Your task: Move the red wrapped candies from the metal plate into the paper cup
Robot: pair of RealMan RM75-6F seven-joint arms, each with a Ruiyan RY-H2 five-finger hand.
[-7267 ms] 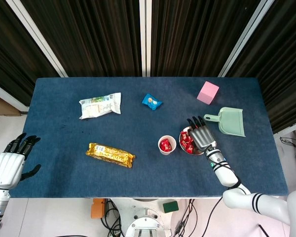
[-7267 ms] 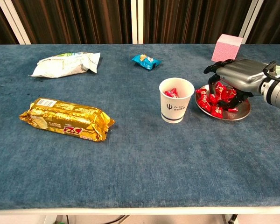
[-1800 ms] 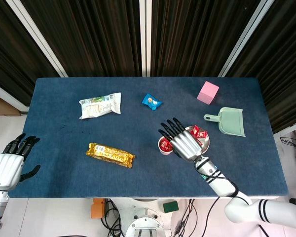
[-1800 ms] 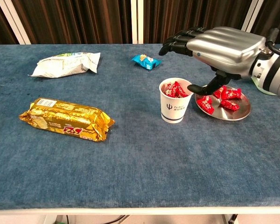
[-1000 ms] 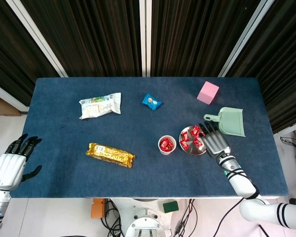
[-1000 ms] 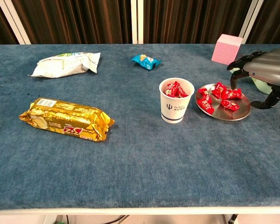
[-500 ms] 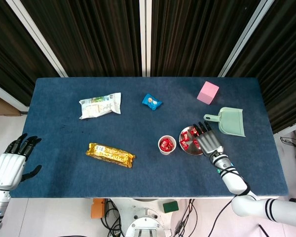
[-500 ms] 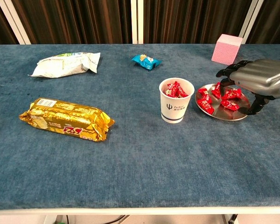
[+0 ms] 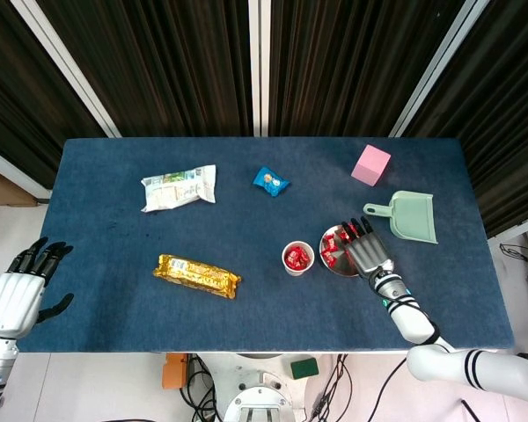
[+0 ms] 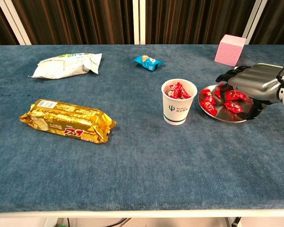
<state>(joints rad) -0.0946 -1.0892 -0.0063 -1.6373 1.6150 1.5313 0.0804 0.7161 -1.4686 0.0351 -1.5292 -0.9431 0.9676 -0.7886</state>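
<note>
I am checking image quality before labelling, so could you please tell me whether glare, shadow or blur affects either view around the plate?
Head view: even light, sharp, though the candies are small and the right hand covers part of the metal plate. Chest view: sharp; the plate's bare metal shines softly without washing out, and the hand casts a faint shadow there.

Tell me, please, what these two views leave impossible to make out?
- Candies under the right hand: it covers part of the plate in both views, so the count stays unknown.
- Fingers: contact with candies unclear.
- Cup depth: only the top layer shows.
- Left hand: missing from the chest view.
</note>
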